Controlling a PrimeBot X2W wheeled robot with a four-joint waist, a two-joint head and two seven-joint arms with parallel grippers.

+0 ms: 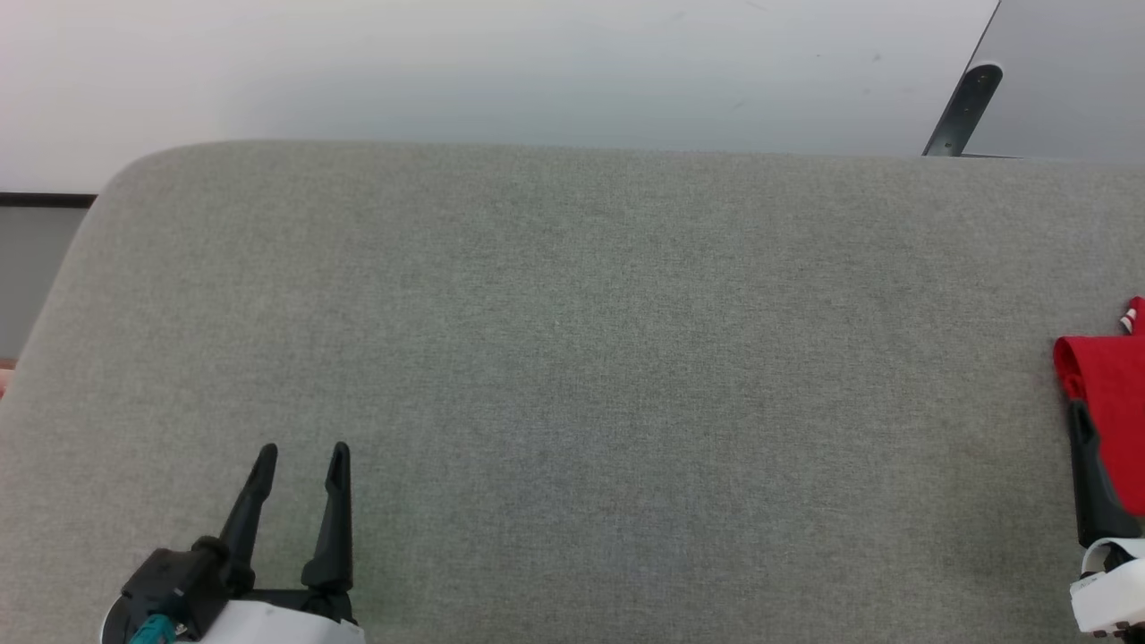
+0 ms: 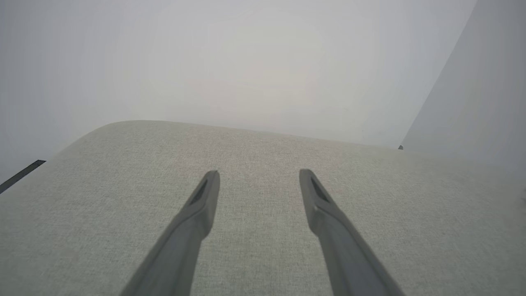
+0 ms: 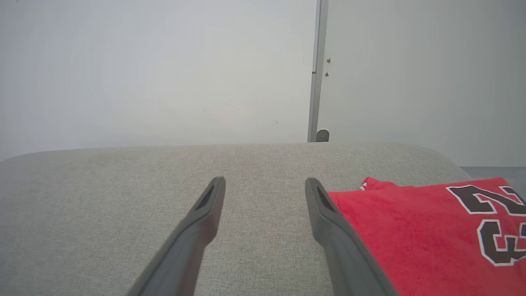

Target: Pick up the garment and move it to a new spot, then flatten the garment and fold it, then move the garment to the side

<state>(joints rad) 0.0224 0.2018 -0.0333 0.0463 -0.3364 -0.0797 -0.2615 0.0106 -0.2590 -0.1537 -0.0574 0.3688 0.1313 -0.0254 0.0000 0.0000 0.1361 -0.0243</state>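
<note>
Garment [image 1: 1112,402] lies at the far right end of the grey surface [image 1: 572,358], well apart from its middle.

Starting at the left, the left hand [image 1: 303,449] is poised over the surface with its two fingers spread wide and nothing between them. Its wrist view looks along those fingers over plain grey cloth to a pale wall.

At the right, the right hand [image 3: 265,181] is likewise spread wide and empty. Its right finger is just beside the garment's left edge, and I cannot tell whether it touches.

The head view gives a red strip with a bit of white striped trim, cut by the frame. The right wrist view adds a flat top, a straight edge and the black "23".

By my reading the garment looks folded and set aside, so the last step seems done or nearly so. Should a move remain, it falls to the right hand: shift right, come down on that edge and close.
</note>
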